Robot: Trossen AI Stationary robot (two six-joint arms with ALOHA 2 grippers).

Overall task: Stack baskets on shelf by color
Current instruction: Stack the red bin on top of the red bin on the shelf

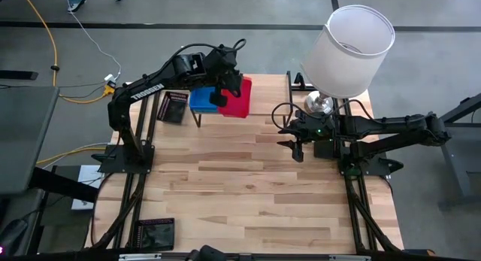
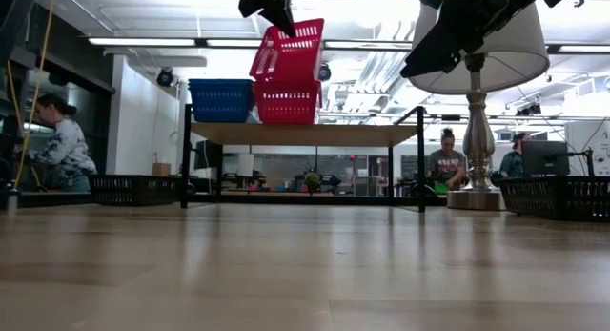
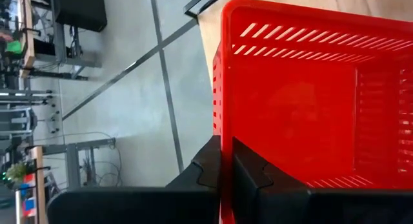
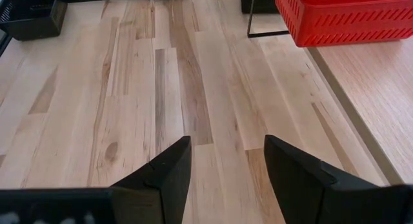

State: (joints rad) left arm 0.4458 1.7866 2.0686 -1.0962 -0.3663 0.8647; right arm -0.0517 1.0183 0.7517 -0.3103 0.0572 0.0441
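My left gripper (image 1: 220, 95) is over the shelf (image 2: 305, 133) at the table's far edge, shut on a red basket (image 2: 291, 50) that is tilted above a second red basket (image 2: 286, 100) standing on the plank. Blue baskets (image 2: 221, 99) stand on the plank to its left. A black basket (image 1: 174, 107) lies on the table left of the shelf, and another (image 1: 154, 232) lies at the near left corner. My right gripper (image 1: 293, 147) hovers open over the table's right part, in front of the lamp, and touches nothing. My left gripper holds the upper red basket by its far wall, at its rim. One finger (image 3: 248, 169) is inside the basket and one (image 3: 206, 166) outside. The fingers come from above. The basket is tilted, its near side lower, by the rim of the red basket below.
A lamp with a white shade (image 1: 349, 47) and a metal foot (image 2: 477, 131) stands at the far right, close to my right arm. A black basket (image 2: 558, 196) lies at the right edge. Bare wood (image 4: 161, 88) stretches in front of the shelf. People sit in the room behind.
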